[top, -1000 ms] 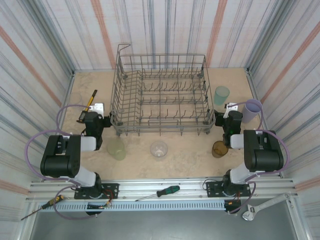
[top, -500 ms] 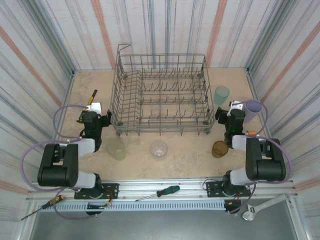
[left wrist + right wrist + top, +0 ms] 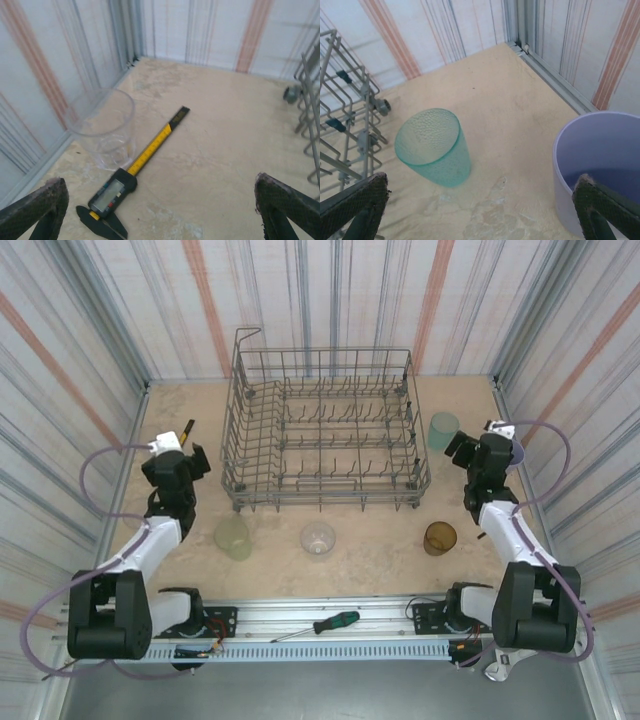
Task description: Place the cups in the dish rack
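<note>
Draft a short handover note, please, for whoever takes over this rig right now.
Left gripper: open, empty, facing a clear cup beside a caliper.
Right gripper: open, empty, facing the teal cup and lavender cup.
Dish rack: empty.
In front of it: yellow-green cup, second clear cup, amber cup.
Done: nothing loaded. Left: all six cups.

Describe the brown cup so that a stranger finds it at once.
Find the large grey wire dish rack in the centre. In front of its near right corner stands the amber-brown cup, upright. Its row-mates, the clear cup and the yellow-green cup, are pale; it alone is dark.
</note>
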`<action>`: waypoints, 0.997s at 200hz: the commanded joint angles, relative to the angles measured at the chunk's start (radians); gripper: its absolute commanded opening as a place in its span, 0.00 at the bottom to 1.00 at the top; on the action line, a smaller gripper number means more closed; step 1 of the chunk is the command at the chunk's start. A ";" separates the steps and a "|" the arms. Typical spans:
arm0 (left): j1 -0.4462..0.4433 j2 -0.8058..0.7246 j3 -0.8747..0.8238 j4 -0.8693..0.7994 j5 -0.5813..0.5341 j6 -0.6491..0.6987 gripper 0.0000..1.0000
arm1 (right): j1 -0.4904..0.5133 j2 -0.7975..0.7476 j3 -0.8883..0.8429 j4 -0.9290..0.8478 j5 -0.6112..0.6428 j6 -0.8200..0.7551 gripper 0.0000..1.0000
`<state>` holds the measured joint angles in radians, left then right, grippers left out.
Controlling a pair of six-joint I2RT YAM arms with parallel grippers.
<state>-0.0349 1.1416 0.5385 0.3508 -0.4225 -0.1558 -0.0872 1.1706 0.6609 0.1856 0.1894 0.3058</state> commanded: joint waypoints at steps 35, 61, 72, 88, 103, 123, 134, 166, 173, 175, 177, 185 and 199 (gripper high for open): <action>-0.021 -0.099 0.199 -0.502 -0.125 -0.313 0.99 | -0.002 -0.035 0.149 -0.401 -0.046 0.104 0.99; -0.037 -0.154 0.291 -0.712 -0.068 -0.399 0.99 | -0.004 -0.045 0.202 -0.519 -0.110 0.125 0.99; -0.042 -0.168 0.337 -0.803 -0.050 -0.412 0.99 | -0.005 -0.045 0.225 -0.554 -0.144 0.128 0.99; -0.042 -0.178 0.411 -0.952 -0.044 -0.427 0.99 | -0.005 -0.045 0.257 -0.603 -0.180 0.128 0.99; -0.042 -0.179 0.477 -1.072 -0.041 -0.423 0.99 | -0.006 -0.044 0.289 -0.649 -0.206 0.128 0.99; -0.042 -0.189 0.539 -1.189 0.023 -0.433 0.99 | -0.006 -0.041 0.314 -0.696 -0.241 0.131 0.99; -0.042 -0.197 0.559 -1.241 0.078 -0.442 0.99 | -0.005 -0.040 0.318 -0.710 -0.267 0.131 0.99; -0.042 -0.236 0.537 -1.318 0.214 -0.468 0.99 | -0.005 -0.033 0.341 -0.767 -0.309 0.138 0.99; -0.042 -0.243 0.528 -1.339 0.218 -0.475 0.99 | -0.006 -0.036 0.343 -0.778 -0.309 0.139 0.99; -0.042 -0.244 0.525 -1.345 0.218 -0.478 0.99 | -0.005 -0.038 0.343 -0.780 -0.309 0.139 0.99; -0.042 -0.246 0.523 -1.352 0.218 -0.479 0.99 | -0.005 -0.039 0.343 -0.783 -0.310 0.139 0.99; -0.042 -0.254 0.515 -1.371 0.217 -0.479 0.99 | -0.004 -0.048 0.343 -0.790 -0.315 0.138 0.99; -0.042 -0.271 0.498 -1.391 0.225 -0.480 0.99 | -0.005 -0.063 0.341 -0.801 -0.337 0.134 0.99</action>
<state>-0.0734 0.9016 1.0649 -0.9245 -0.2497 -0.6079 -0.0875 1.1435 0.9726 -0.5419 -0.0986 0.4191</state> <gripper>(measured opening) 0.986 0.987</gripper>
